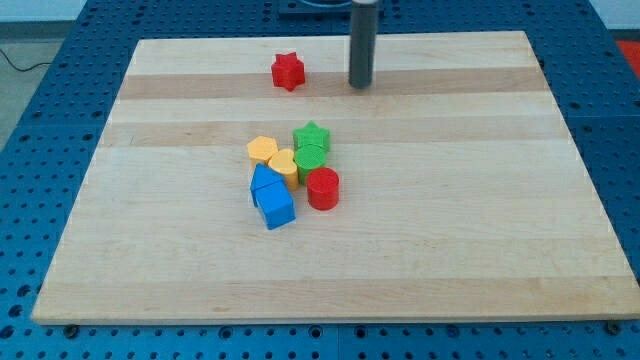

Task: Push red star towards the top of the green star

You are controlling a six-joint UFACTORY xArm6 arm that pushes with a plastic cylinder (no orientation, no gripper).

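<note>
Our tip point(360, 84) stands near the top of the frame, a little right of centre, and it touches no block. There is no hand to open or close here, only the rod, and it holds nothing.

The red star point(288, 71) lies to the left of our tip, apart from it, in the upper middle of the wooden board point(480, 230). The green star point(312, 136) is lower, at the top right of a tight group in the centre. In this group we also see a green round block point(310, 160), two yellow blocks point(263, 150) point(284, 166), a red cylinder point(323, 188) and two blue blocks point(266, 183) point(276, 207).

We judge the tip must first go around to the upper left of the red star, because the push should go down and a little to the right.

We see no containers; all blocks lie directly on the board.
</note>
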